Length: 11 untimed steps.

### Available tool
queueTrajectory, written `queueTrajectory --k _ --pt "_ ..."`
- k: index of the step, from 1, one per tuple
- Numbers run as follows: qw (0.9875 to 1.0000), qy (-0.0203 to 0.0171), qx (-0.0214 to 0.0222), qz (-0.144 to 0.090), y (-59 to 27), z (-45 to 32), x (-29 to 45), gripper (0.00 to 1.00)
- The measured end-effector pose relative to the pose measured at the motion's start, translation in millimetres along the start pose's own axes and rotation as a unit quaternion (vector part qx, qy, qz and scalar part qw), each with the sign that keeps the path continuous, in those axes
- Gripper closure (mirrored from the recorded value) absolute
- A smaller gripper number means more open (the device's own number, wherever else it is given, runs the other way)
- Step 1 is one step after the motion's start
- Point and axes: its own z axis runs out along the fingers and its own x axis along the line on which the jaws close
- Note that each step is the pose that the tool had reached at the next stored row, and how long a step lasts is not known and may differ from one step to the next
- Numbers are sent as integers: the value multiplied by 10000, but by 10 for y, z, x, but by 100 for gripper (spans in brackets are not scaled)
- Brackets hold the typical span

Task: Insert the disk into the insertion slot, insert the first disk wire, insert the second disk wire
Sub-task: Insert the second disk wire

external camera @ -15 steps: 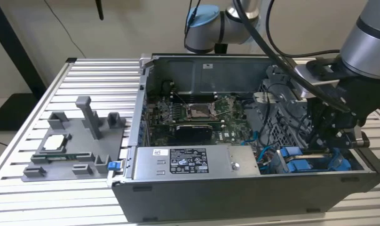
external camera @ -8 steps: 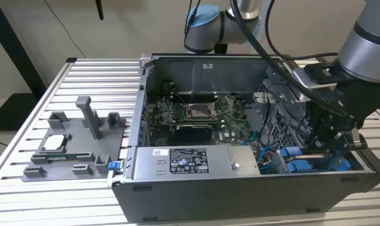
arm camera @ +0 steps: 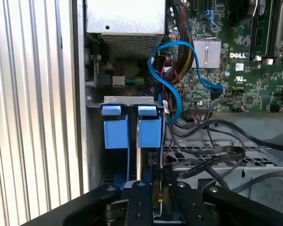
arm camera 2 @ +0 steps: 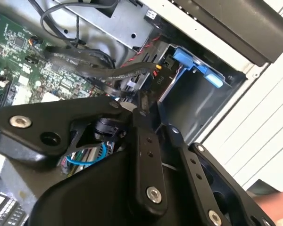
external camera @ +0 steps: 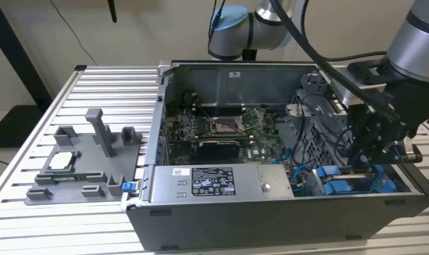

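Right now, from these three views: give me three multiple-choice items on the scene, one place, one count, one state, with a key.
1. In the exterior view, where is the gripper? A outside the case; B inside it, at that view's right; C inside it, at that view's left.
2. How many blue carriers stand side by side in the first wrist view? A one; B two; C four.
3. The case is: A open; B closed; C tipped over.
Key: B, it reaches down inside the right end; B, two blue blocks stand together; A, the motherboard lies exposed.
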Motion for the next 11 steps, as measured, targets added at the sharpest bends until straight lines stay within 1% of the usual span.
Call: queueTrajectory --k 1,9,11 --pt "10000 0 0 0 -1 -31 -1 0" --pt "10000 0 5 0 2 -36 -3 0" --pt "10000 -18 12 2 5 -36 -3 0"
